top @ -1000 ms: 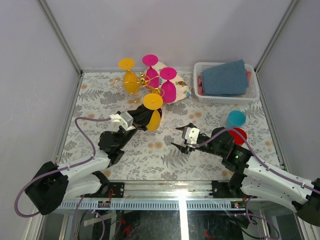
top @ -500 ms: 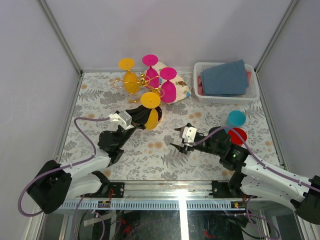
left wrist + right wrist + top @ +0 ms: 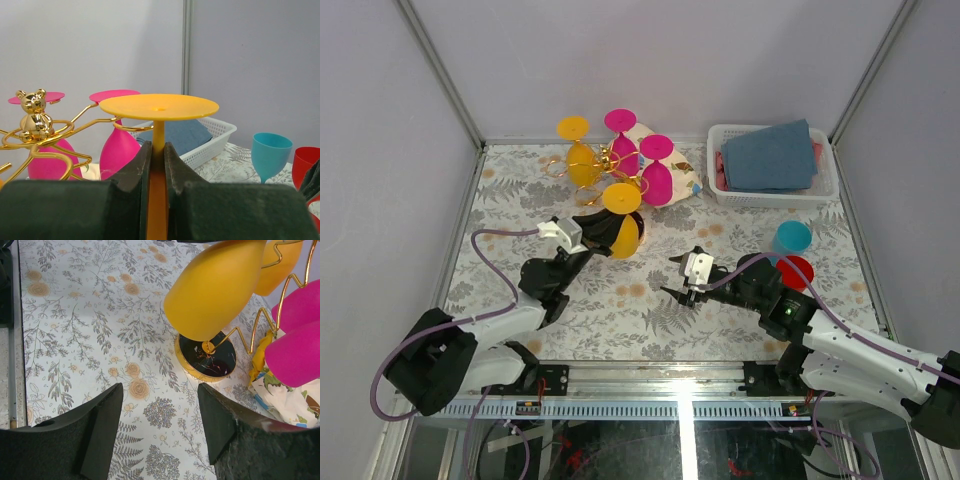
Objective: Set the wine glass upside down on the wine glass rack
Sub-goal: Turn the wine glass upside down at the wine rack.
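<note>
The wine glass (image 3: 622,220) edged toward 12 o'clock; left gripper (image 3: 158,150) jaws pinch its stem, right gripper (image 3: 681,282) jaws spread. Thread the stem into a free rack (image 3: 606,159) loop.

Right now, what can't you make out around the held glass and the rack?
- Left wrist: the held glass bowl, hidden behind the jaws.
- Top: whether its stem sits in a rack loop; the wire is too thin.
- Right wrist: the rack top, cut off by the upper edge.
</note>
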